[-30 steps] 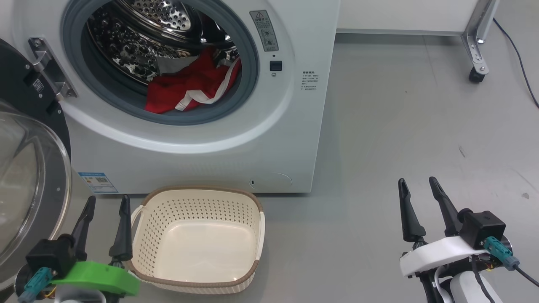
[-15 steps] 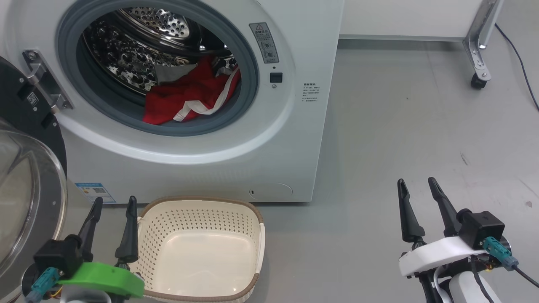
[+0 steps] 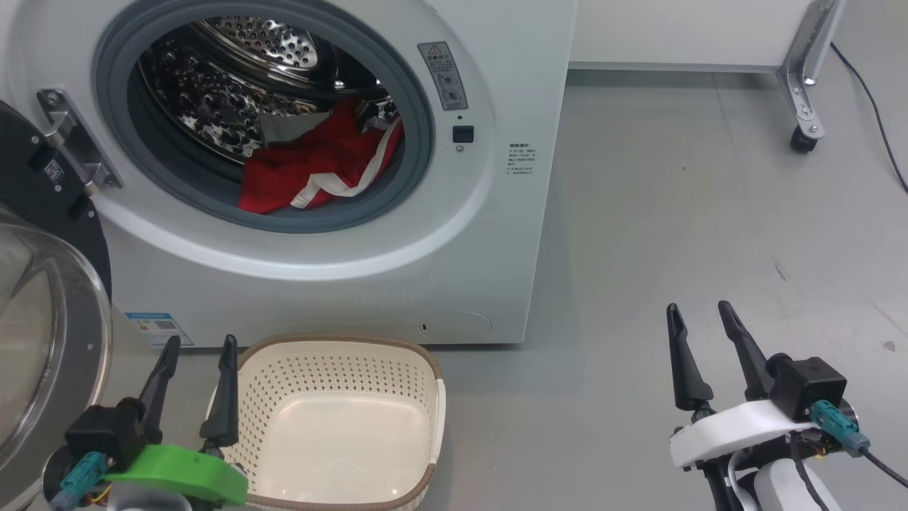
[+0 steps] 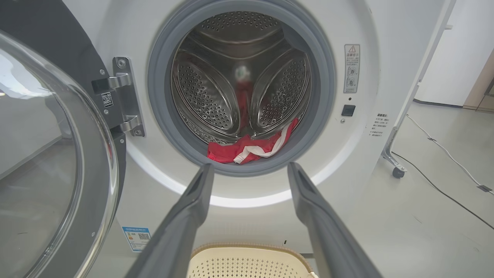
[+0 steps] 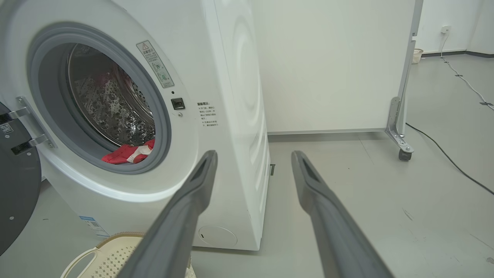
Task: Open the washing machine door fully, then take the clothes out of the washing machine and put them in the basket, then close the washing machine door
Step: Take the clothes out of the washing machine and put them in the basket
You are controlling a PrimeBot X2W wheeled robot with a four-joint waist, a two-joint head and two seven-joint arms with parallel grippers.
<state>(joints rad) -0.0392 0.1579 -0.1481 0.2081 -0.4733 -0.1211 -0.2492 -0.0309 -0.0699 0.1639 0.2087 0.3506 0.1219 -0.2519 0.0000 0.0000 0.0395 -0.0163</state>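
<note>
grey floor point(image 3: 674, 213) all across the shot, and on it the machine point(image 3: 355, 284), a big white box with its mouth wide open to us. the door point(image 3: 42, 341) is swung right out on the left, black rim up by the hinge point(image 3: 74, 138), clear glass bowl bulging toward the camera at the left edge. from the left wrist, the door point(image 4: 50, 162) takes the left side and the drum point(image 4: 208, 88) sits dead ahead, steel and full of holes. down in front, the basket point(image 3: 340, 339), cream with a brown rim, stands on the floor just short of the machine's base, its pale bottom showing. the clothes point(image 3: 305, 170), red with white trim, lie heaped at the bottom front of the drum, just inside the grey gasket point(image 3: 333, 221), well above the basket. left gripper point(image 3: 201, 341) sits low at the left, fingers spread apart and pointing up at the machine, its inner finger in line with the basket's left rim. right gripper point(image 3: 698, 307) sits low at the right over bare floor, well clear of the machine, fingers spread apart too. smallest bits: a blue label point(image 3: 150, 328) low on the machine's front, beside the door's edge, and a caster point(image 3: 801, 140) far back on the right.
</note>
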